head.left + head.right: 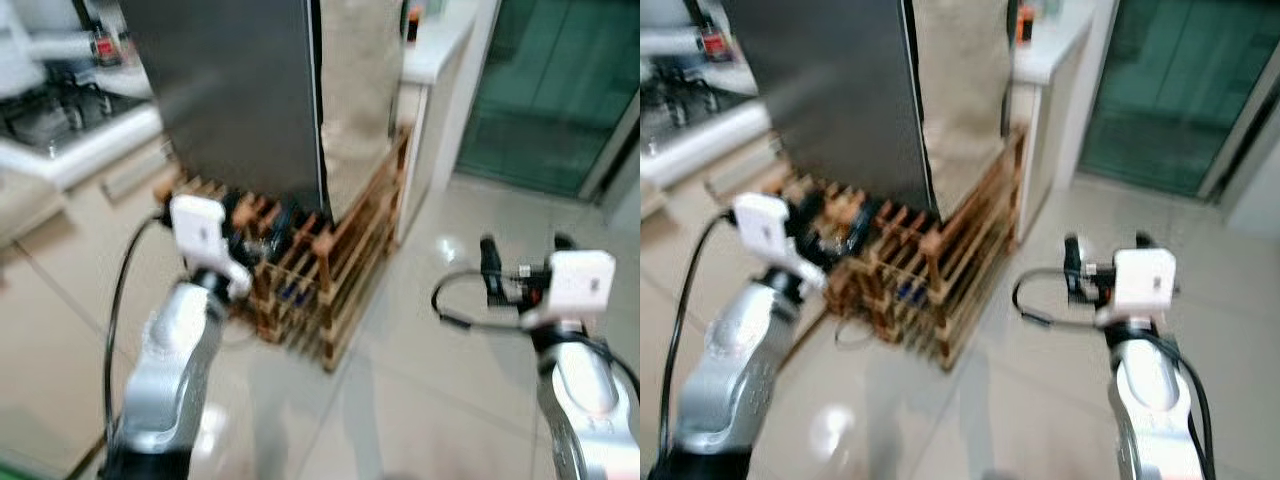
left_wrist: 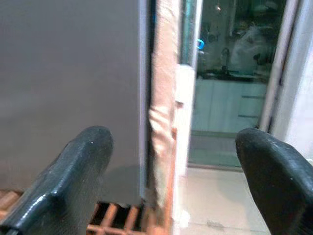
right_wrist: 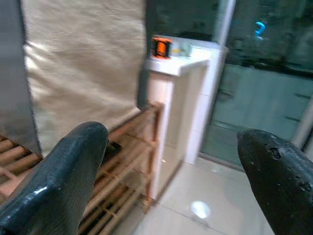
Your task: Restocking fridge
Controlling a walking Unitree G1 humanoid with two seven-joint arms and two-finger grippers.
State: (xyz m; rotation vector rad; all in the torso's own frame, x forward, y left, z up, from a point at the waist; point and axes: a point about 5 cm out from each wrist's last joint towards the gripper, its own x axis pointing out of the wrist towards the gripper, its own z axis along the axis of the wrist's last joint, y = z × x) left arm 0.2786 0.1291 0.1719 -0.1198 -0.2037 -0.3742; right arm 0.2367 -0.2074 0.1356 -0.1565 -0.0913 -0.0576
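A tall dark grey fridge [image 1: 240, 90] stands shut on a wooden pallet [image 1: 340, 270], with a beige sheet [image 1: 360, 90] over its side. Both arms are raised in front of me and the picture is blurred. My left gripper [image 2: 173, 139] is open and empty, close to the fridge's front corner, with its fingers [image 2: 83, 161] apart. To the right, over the bare tiled floor, my right gripper [image 1: 525, 242] is open and holds nothing. It points past the pallet and the beige side, and its fingers [image 3: 78, 166] are spread wide.
A kitchen counter with a stove [image 1: 60, 130] runs along the left. A white counter [image 1: 435, 50] with a small orange item [image 3: 161, 46] stands right of the fridge. A green glass sliding door [image 1: 540, 90] is at the far right. Pale glossy floor tiles [image 1: 420, 380] lie ahead.
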